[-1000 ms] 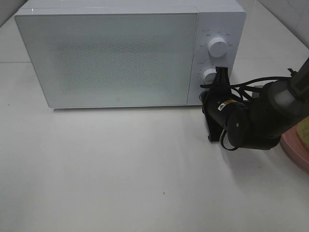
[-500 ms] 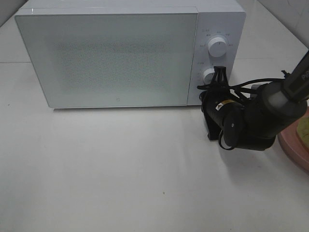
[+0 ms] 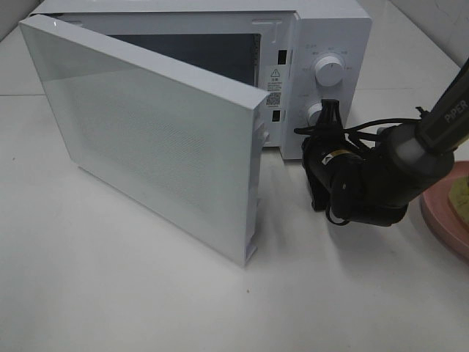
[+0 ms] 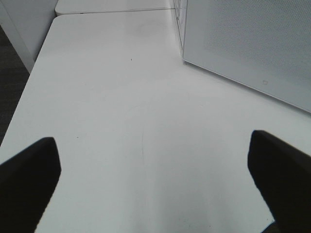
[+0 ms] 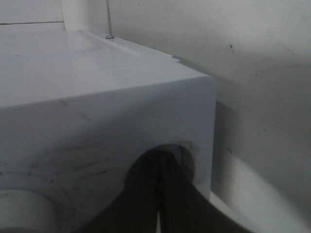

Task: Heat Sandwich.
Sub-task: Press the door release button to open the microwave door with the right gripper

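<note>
The white microwave (image 3: 333, 29) stands at the back with its door (image 3: 154, 139) swung out toward the front left, the dark cavity showing behind it. My right gripper (image 3: 329, 110) is shut, its tips against the lower knob (image 3: 317, 114) on the control panel; the right wrist view shows the closed fingertips (image 5: 159, 165) touching that round part. A sliver of the sandwich (image 3: 462, 195) lies on a pink plate (image 3: 443, 220) at the right edge, mostly cut off. My left gripper (image 4: 151, 143) hangs open over bare table, holding nothing.
The upper knob (image 3: 329, 71) sits above the one being touched. The open door (image 4: 252, 43) juts over the table's middle, its free corner near the centre front. The right arm's black body and cables lie between microwave and plate.
The microwave door, closed in both earlier frames, has sprung open toward the front left. The right gripper has edged slightly left at the lower knob.
</note>
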Available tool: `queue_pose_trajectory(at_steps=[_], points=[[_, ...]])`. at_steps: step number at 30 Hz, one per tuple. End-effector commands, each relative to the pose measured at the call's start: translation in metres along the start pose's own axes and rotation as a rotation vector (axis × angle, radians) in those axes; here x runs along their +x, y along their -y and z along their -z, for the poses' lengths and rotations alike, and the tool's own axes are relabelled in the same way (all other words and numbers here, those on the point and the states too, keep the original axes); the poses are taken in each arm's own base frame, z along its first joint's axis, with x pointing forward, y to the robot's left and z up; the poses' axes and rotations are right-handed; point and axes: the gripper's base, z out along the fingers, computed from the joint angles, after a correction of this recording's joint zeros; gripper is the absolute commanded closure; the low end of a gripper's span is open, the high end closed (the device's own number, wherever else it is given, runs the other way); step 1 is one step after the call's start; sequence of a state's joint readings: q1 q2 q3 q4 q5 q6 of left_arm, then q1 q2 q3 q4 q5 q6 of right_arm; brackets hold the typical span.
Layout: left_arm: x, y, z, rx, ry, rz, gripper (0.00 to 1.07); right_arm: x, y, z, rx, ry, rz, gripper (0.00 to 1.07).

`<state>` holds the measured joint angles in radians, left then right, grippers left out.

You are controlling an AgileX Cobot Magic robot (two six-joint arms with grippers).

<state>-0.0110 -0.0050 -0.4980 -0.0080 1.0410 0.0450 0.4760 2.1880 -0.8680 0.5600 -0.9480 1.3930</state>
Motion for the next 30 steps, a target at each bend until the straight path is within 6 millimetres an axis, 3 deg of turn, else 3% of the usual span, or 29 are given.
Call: queue_pose_trajectory(at_steps=[1, 30], points=[[0.002, 0.000, 0.003, -0.003, 0.029, 0.005, 0.02, -0.003, -0.049, -0.018, -0.315, 0.005, -0.007, 1.07], [0.002, 0.000, 0.003, -0.003, 0.029, 0.005, 0.02, 0.001, -0.038, -0.016, -0.156, -0.047, -0.001, 1.07]])
